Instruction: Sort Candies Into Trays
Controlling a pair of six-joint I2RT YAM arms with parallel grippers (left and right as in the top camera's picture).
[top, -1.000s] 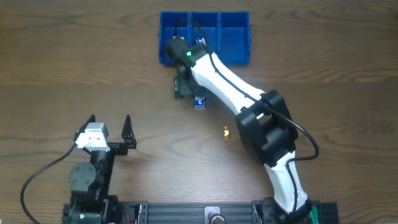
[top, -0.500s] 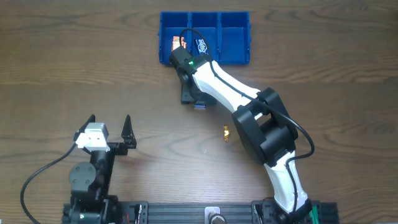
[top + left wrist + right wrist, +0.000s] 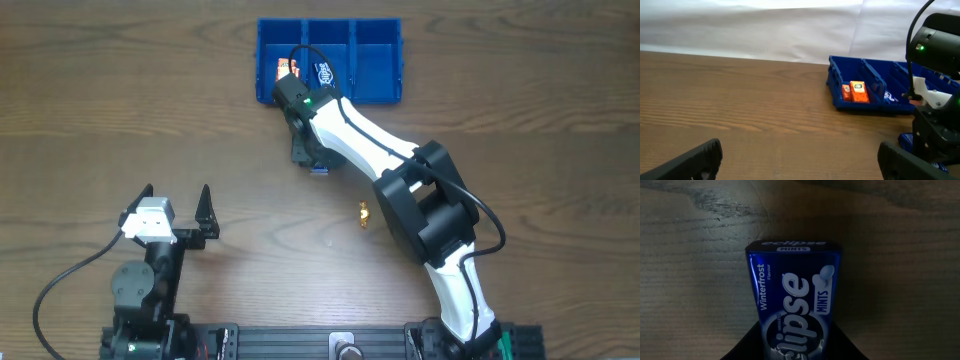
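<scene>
**Right arm down over a mint tin in front of the tray**

The right arm reaches across the middle of the wooden table [image 3: 120,100]. Its right gripper [image 3: 312,160] hangs low over a blue mint tin [image 3: 796,305]. The tin lies label up on the table, just on the near side of the blue tray [image 3: 400,60], below the tray's middle. In the right wrist view the tin runs lengthwise into the dark underside of the gripper. The gripper grips the tin.

The tray sits at the far side of the table and has three compartments in a row. An orange candy box [image 3: 286,68] lies in the left one, a blue packet [image 3: 323,72] is in the middle one, and nothing can be made out in the right one.

A small gold candy [image 3: 363,212] lies alone on the table, nearer than the tin and to its right, beside the right arm's elbow.

The left gripper [image 3: 177,203] is at the near left, well apart from the tray and the candies. Its two fingers are spread wide with nothing between them.
</scene>
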